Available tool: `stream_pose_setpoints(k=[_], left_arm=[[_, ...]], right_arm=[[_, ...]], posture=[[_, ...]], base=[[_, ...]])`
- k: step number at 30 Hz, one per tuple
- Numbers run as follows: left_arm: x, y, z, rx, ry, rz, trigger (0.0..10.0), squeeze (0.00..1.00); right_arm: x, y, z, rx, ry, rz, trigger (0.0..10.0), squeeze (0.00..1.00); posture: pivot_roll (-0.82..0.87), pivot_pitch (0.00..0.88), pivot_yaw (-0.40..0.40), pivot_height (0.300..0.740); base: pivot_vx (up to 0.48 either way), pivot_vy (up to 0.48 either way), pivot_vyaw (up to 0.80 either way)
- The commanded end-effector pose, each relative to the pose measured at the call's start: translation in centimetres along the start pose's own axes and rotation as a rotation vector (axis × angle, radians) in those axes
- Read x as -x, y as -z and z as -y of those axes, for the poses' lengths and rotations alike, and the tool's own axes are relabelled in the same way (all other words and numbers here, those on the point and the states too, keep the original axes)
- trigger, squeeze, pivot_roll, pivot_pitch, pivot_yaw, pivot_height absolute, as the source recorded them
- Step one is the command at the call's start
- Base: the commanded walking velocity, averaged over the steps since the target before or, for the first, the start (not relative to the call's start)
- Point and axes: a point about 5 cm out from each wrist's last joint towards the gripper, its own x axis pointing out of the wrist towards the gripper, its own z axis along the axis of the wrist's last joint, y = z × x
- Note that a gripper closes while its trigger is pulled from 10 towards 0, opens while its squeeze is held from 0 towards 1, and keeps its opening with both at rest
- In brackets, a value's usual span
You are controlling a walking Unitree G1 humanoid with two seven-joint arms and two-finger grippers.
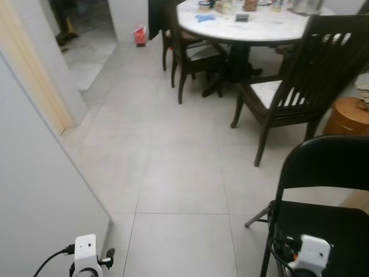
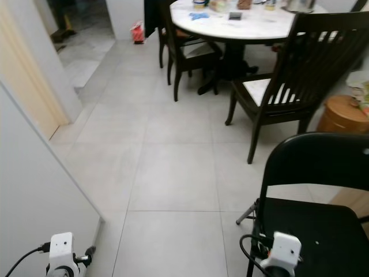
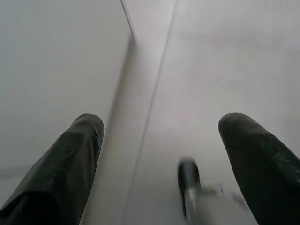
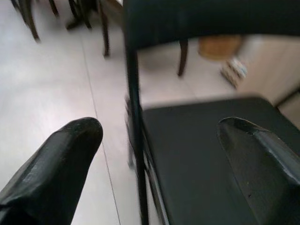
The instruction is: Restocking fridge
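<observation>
Left gripper (image 3: 159,140) hangs spread over grey floor tiles (image 1: 179,173); right gripper (image 4: 159,140), spread, hovers above the near black folding chair (image 4: 211,140).

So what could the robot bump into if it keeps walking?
The black folding chair stands close on its right, just under the open right gripper, so that arm might catch its backrest. The white panel sits tight by the left gripper. Ahead, the dark wooden chair narrows the path.
</observation>
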Motion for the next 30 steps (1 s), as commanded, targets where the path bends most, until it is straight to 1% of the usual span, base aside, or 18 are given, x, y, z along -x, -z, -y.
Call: stream_pose_setpoints(k=[1,2,4,5,6,7,9,10,11,12,14,17,19,22,26,27,28,30], left_arm=[[0.1,0.6,-0.3,-0.006,-0.010,-0.025,10.0,0.00],[0.1,0.6,-0.3,-0.005,-0.010,-0.026,10.0,0.00],[0.1,0.5,-0.2,-0.001,-0.010,-0.029,10.0,0.00],[0.1,0.4,-0.1,0.005,-0.008,-0.030,10.0,0.00],[0.0,0.4,-0.1,0.010,-0.005,-0.029,10.0,0.00],[0.0,0.4,0.1,0.009,0.004,-0.029,10.0,0.00],[0.0,0.3,0.2,0.005,0.012,-0.031,10.0,0.00],[0.0,0.3,0.2,0.001,0.016,-0.030,10.0,0.00],[0.0,0.2,0.3,-0.015,0.030,-0.025,10.0,0.00],[0.0,0.2,0.3,-0.015,0.030,-0.025,10.0,0.00],[-0.2,-0.3,0.2,-0.025,0.038,-0.007,10.0,0.00],[-0.2,-0.4,0.1,-0.022,0.038,-0.005,10.0,0.00],[-0.2,-0.2,0.1,-0.042,0.048,-0.022,10.0,0.00],[-0.1,0.2,0.1,-0.066,0.051,-0.054,10.0,0.00],[-0.2,0.3,0.0,-0.064,0.049,-0.082,10.0,0.00],[-0.1,0.6,0.0,-0.103,0.053,-0.116,10.0,0.00],[-0.1,0.7,0.0,-0.099,0.056,-0.122,10.0,0.00],[0.0,0.9,0.0,-0.086,0.054,-0.123,10.0,0.00]], right_arm=[[0.3,0.5,-0.4,-0.008,-0.015,-0.032,10.0,0.00],[0.5,1.1,-0.4,-0.011,-0.016,-0.070,10.0,0.00],[0.8,2.6,-0.1,0.027,-0.034,-0.198,10.0,0.00],[1.1,4.5,0.9,-0.018,0.029,-0.391,10.0,0.00],[1.4,5.2,1.3,-0.042,0.056,-0.470,10.0,0.00],[2.2,6.4,1.4,-0.050,0.053,-0.598,10.0,0.00],[3.3,7.6,1.1,0.060,-0.022,-0.735,10.0,0.00],[3.5,7.8,0.7,0.116,-0.090,-0.750,10.0,0.00],[3.8,8.0,0.2,0.185,-0.203,-0.749,10.0,0.00],[3.8,8.0,0.2,0.185,-0.203,-0.749,10.0,0.00],[3.8,8.0,0.3,0.085,-0.132,-0.750,10.0,0.00],[3.3,7.7,0.4,0.014,-0.070,-0.740,10.0,0.00],[2.6,7.4,0.1,-0.045,-0.031,-0.740,10.0,0.00],[2.5,7.4,-0.1,-0.066,-0.007,-0.768,10.0,0.00],[2.6,7.5,-0.3,-0.059,-0.020,-0.767,10.0,0.00],[2.7,7.5,-0.5,-0.017,-0.068,-0.748,10.0,0.00],[2.5,7.3,-0.7,0.007,-0.110,-0.727,10.0,0.00],[1.9,6.8,-0.9,0.009,-0.137,-0.697,10.0,0.00]], posture=[[-0.19,0.000,0.025,0.740],[-0.18,0.000,0.018,0.740],[-0.18,0.000,0.016,0.740],[-0.17,0.000,0.011,0.740],[-0.17,0.000,0.013,0.740],[-0.16,0.000,0.020,0.740],[-0.15,0.000,0.023,0.740],[-0.15,0.000,0.022,0.740],[-0.13,0.000,0.023,0.740],[-0.13,0.000,0.023,0.740],[-0.13,0.000,0.034,0.740],[-0.13,0.000,0.037,0.740],[-0.13,0.000,0.039,0.740],[-0.13,0.000,0.033,0.740],[-0.12,0.000,0.024,0.740],[-0.11,0.000,0.017,0.740],[-0.10,0.000,0.016,0.740],[-0.11,0.000,0.015,0.740]], base=[[0.000,0.000,0.00],[0.000,0.000,0.00],[0.000,0.000,0.00],[0.000,0.000,0.00],[0.000,0.000,0.00],[0.000,0.000,0.00],[0.000,0.000,0.00],[0.000,0.000,0.00],[0.000,0.000,0.00],[0.000,0.000,0.00],[0.000,0.000,0.00],[0.000,0.000,0.00],[0.000,0.000,0.00],[0.000,0.000,0.00],[0.000,0.000,0.00],[0.000,0.000,0.00],[0.000,0.000,0.00],[0.000,0.000,0.00]])
